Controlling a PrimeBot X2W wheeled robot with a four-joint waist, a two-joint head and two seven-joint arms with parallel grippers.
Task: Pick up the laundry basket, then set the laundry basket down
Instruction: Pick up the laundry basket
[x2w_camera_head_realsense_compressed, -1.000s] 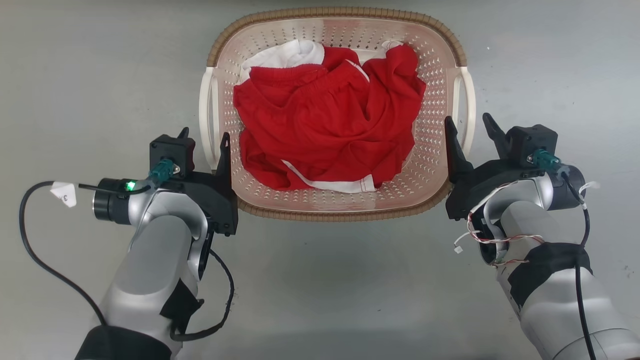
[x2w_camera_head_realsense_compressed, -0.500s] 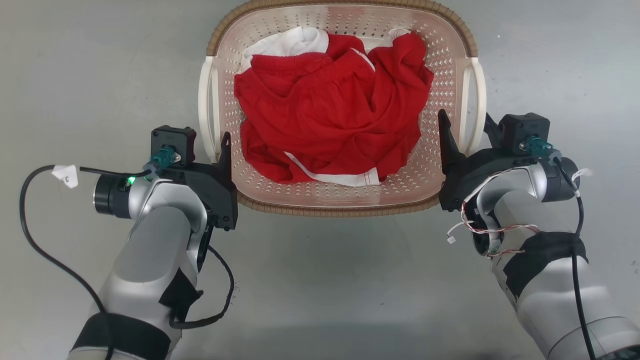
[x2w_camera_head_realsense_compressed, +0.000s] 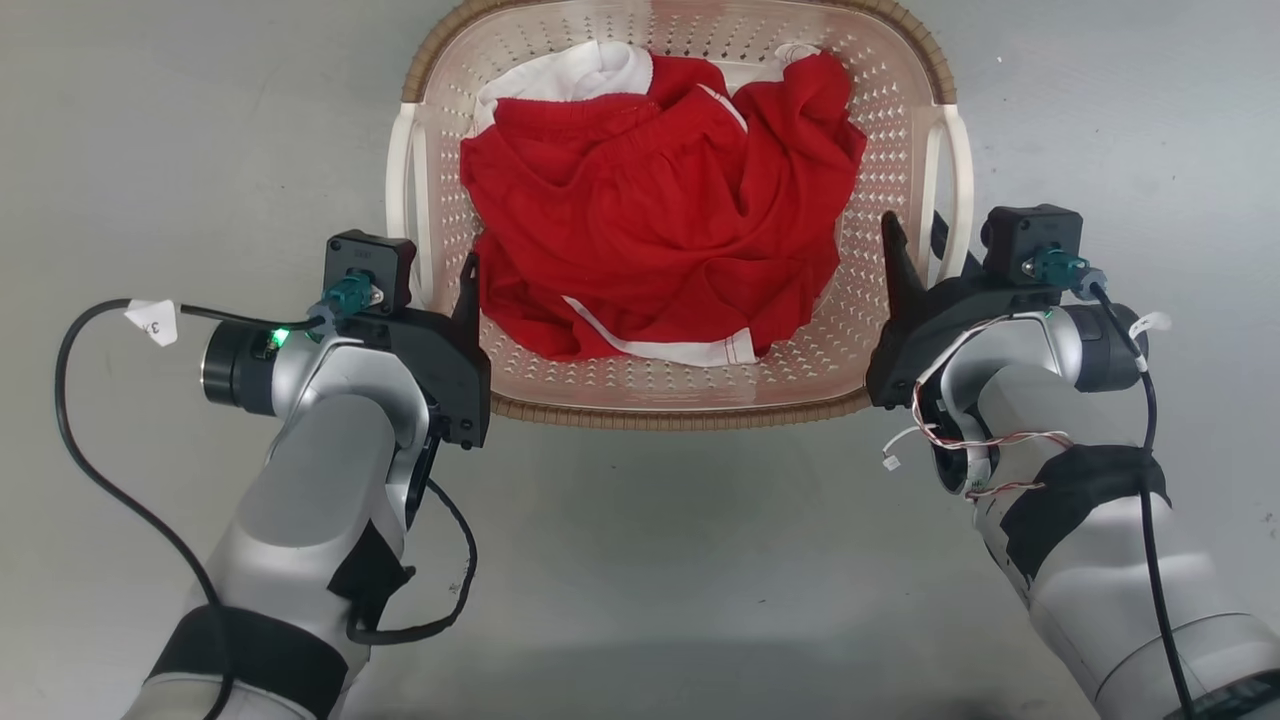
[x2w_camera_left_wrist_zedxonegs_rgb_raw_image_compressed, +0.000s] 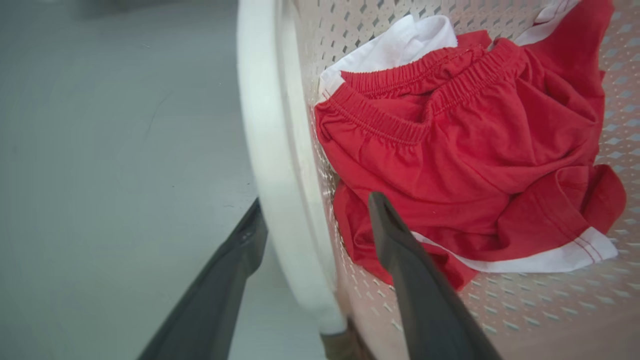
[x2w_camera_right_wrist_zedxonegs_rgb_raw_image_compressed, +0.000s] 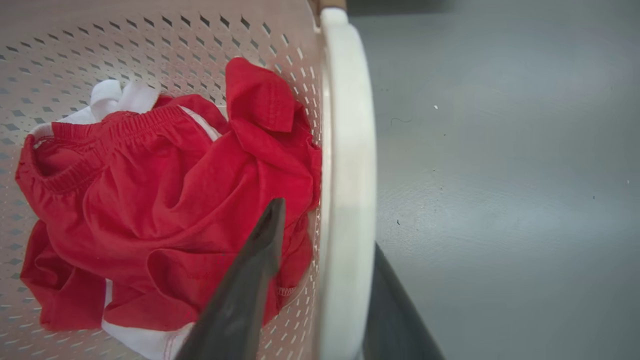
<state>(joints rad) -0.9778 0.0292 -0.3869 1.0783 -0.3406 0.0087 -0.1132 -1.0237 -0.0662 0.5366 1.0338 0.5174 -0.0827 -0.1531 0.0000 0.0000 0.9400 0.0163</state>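
Grey floor (x2w_camera_head_realsense_compressed: 640, 560) forms the background under both arms. The laundry basket (x2w_camera_head_realsense_compressed: 680, 417) lies between the two grippers, ahead of the wrists. Whether it rests on the floor or hangs clear of it cannot be determined.

The left gripper (x2w_camera_left_wrist_zedxonegs_rgb_raw_image_compressed: 316, 202) has its fingers apart, straddling the left white handle (x2w_camera_left_wrist_zedxonegs_rgb_raw_image_compressed: 270, 125). Its outer finger lies close against the handle's outside edge. Its inner finger (x2w_camera_left_wrist_zedxonegs_rgb_raw_image_compressed: 415, 280) reaches inside the basket, with a gap to the handle.

The right gripper (x2w_camera_right_wrist_zedxonegs_rgb_raw_image_compressed: 327, 225) is likewise spread across the right white handle (x2w_camera_right_wrist_zedxonegs_rgb_raw_image_compressed: 350, 150). Its inner finger (x2w_camera_right_wrist_zedxonegs_rgb_raw_image_compressed: 240, 300) lies over the laundry, and its outer finger is partly hidden behind the handle.

A crumpled red garment (x2w_camera_head_realsense_compressed: 650, 230) with white trim lies in the basket ahead of both inner fingers. A white garment (x2w_camera_head_realsense_compressed: 570, 75) lies beyond it, toward the far left corner.
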